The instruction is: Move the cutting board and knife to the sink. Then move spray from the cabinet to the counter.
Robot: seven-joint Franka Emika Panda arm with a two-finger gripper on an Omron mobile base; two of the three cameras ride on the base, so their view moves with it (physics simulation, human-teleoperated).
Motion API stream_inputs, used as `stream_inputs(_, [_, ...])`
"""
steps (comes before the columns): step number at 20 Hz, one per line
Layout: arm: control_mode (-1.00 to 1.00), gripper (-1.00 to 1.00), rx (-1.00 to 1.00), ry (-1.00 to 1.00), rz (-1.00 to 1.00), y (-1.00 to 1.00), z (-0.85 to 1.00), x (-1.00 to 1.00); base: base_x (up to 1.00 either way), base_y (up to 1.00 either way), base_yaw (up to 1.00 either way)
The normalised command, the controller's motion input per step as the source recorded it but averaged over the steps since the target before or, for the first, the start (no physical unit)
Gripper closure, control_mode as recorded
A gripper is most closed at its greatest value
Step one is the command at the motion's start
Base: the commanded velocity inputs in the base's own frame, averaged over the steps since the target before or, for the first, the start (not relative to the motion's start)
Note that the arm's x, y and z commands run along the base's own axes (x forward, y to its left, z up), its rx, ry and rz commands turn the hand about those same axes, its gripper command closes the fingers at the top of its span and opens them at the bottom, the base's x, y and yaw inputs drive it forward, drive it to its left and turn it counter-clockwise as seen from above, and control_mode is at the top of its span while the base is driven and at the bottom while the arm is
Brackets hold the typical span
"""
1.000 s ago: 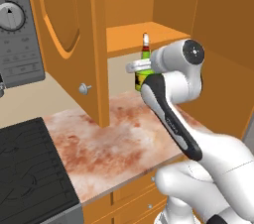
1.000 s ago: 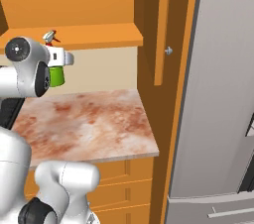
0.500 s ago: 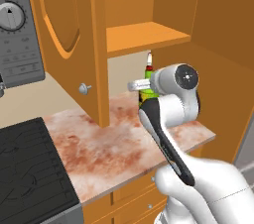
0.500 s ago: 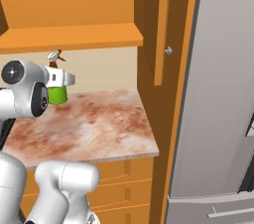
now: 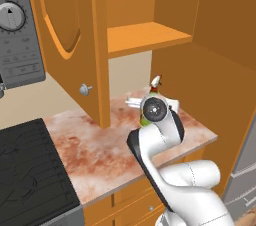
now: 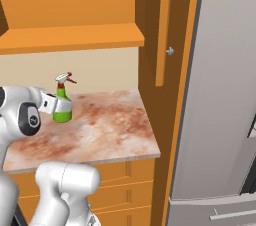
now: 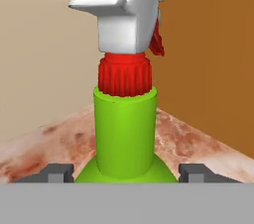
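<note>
spray [image 6: 62,106] sits upright in the pinching gripper [image 7: 124,171], low over the tabletop [image 6: 110,130] below the cabinet [image 5: 145,35]. best move: ease straight down, level, let go once the base rests flat.

Tabletop [image 6: 115,130]: pinkish-brown marbled stone with white blotches, over orange drawers [image 6: 127,190]. Left edge meets black stove top [image 5: 30,170]; right edge meets tall orange panel [image 5: 210,90]; back edge meets beige wall. Spray [image 6: 62,102] upright near back edge, toward middle; cannot tell if base touches stone. Cabinet shelf [image 5: 145,37] above back edge, bare orange wood.
</note>
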Motion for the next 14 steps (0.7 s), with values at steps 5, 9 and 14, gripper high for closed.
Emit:
stream_inputs(5, [-1.0, 1.0, 0.0, 0.0, -0.17, 0.0, -0.21, 0.4, 0.0, 0.0, 0.0])
stream_inputs(9, [-1.0, 1.0, 0.0, 0.0, -0.1, 0.0, -0.16, 0.57, 0.0, 0.0, 0.0])
stream_inputs(14, [-1.0, 1.0, 0.0, 0.0, -0.1, 0.0, -0.15, 0.67, 0.0, 0.0, 0.0])
